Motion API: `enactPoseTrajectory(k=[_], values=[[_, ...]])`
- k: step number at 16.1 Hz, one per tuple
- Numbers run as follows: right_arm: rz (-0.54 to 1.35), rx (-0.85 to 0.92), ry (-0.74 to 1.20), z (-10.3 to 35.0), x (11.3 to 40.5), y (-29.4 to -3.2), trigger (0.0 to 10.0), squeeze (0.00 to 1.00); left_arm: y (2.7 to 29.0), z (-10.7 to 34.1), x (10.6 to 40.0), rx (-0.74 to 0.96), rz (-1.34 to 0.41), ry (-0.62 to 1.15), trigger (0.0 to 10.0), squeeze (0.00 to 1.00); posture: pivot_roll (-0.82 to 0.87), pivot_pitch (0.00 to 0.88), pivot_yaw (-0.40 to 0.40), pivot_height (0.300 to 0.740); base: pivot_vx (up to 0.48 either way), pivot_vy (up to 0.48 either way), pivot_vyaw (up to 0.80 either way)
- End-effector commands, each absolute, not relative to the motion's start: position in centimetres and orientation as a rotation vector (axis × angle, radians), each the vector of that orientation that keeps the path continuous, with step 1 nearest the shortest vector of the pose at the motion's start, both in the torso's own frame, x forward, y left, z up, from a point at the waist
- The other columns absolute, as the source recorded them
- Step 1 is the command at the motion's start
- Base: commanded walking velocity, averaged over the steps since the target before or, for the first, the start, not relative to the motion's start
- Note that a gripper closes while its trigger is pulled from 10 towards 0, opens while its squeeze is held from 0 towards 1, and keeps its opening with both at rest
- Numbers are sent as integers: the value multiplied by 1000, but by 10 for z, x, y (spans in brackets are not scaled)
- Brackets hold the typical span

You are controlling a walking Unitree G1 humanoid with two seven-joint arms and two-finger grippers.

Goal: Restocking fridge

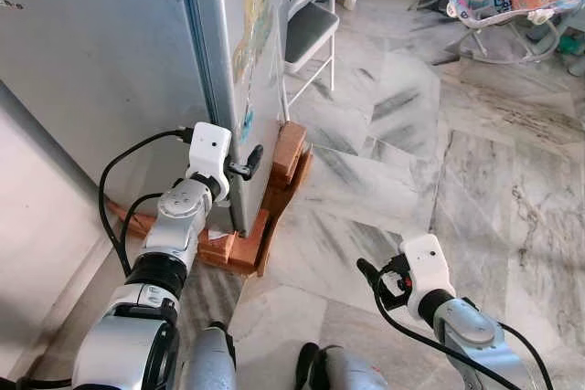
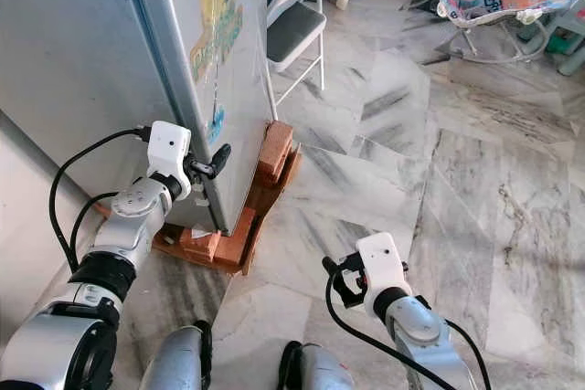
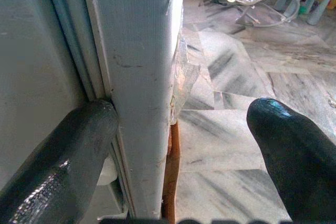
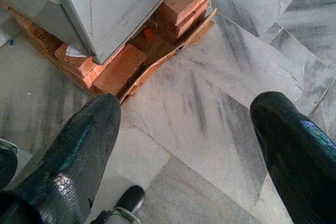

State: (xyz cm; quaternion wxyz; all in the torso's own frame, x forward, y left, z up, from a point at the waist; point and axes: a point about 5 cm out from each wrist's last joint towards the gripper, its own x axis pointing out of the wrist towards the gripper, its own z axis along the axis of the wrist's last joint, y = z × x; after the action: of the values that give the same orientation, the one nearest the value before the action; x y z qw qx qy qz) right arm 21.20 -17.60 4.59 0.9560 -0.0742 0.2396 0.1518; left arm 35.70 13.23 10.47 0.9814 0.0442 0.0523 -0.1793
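Left gripper [image 1: 245, 163] straddles fridge door [image 3: 137, 77] edge; marble floor [image 1: 402, 162] beside.

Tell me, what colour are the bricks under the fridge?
Orange-red bricks, clearest in the right wrist view.

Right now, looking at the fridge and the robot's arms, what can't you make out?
- Fridge inside: door edge looks shut in left wrist view.
- Fridge top: cut off by both eye views' upper edge.
- Bricks under the fridge: the cabinet hides how far they run.
- Left gripper: one finger hidden behind the door edge.
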Motion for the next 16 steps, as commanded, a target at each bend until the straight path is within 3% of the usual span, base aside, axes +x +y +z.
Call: enactPoseTrajectory(k=[1,4,7,9,11,13,15,16], values=[[310,-156,508,43,209,-178,10000,0,124,120,366,139,-365,53,10000,0,33,171,-92,740,0,0,0],[390,-184,529,42,206,-172,10000,0,131,139,380,149,-266,13,10000,0,34,168,-98,740,0,0,0],[402,-182,545,39,206,-171,10000,0,94,175,387,193,-400,-111,10000,0,39,164,-97,740,0,0,0],[401,-179,546,39,207,-171,10000,0,12,193,359,175,-781,-229,10000,0,37,160,-90,740,0,0,0],[398,-179,544,39,209,-170,10000,0,-44,193,303,106,-1261,-258,10000,0,22,151,-85,740,0,0,0],[398,-178,540,39,210,-169,10000,0,-46,182,293,54,-1342,-186,10000,0,23,149,-83,740,0,0,0],[397,-174,540,38,211,-169,10000,0,-26,174,314,58,-1194,-161,10000,0,31,149,-85,740,0,0,0],[399,-170,543,38,212,-169,10000,0,3,167,335,45,-1030,-120,10000,0,38,148,-87,740,0,0,0]])
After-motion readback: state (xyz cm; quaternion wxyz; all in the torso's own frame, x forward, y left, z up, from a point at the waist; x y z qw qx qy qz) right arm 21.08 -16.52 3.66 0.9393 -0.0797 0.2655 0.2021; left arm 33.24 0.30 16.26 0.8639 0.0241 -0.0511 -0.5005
